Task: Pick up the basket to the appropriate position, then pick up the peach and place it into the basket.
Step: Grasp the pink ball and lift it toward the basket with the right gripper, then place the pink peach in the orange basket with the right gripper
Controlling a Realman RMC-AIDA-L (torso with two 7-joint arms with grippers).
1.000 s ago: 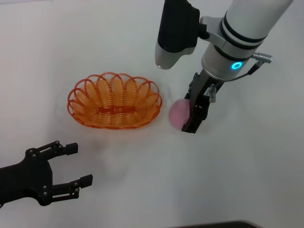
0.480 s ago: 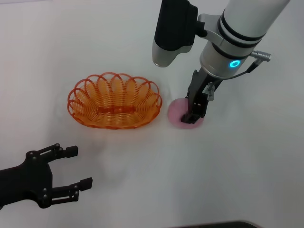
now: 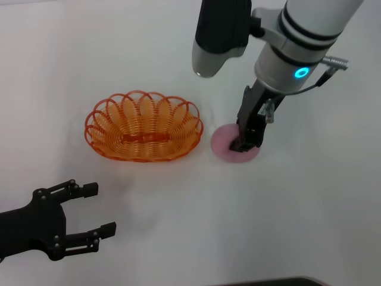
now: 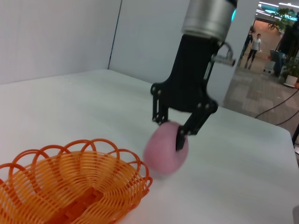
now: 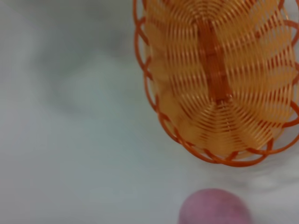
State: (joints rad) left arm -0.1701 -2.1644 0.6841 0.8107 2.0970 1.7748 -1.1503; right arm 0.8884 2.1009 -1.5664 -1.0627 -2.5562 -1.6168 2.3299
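Note:
The orange basket [image 3: 143,126] rests on the white table, left of centre, and nothing is holding it. Just to its right lies the pink peach [image 3: 226,146]. My right gripper [image 3: 244,143] points down onto the peach. The left wrist view shows that gripper [image 4: 169,133] closing, with one finger in front of the peach [image 4: 163,151] and the other behind it. In the right wrist view the peach [image 5: 215,207] lies close below the basket [image 5: 219,79]. My left gripper [image 3: 89,223] stands open near the front left of the table, away from both.
The white table [image 3: 297,226] carries nothing else. The right arm's dark housing [image 3: 220,36] hangs over the far side, behind the peach. In the left wrist view the table's far edge [image 4: 280,133] gives onto a room with people in the distance.
The right gripper has risen slightly at the peach, and its fingers now straddle the fruit. The basket and left arm have stayed put.

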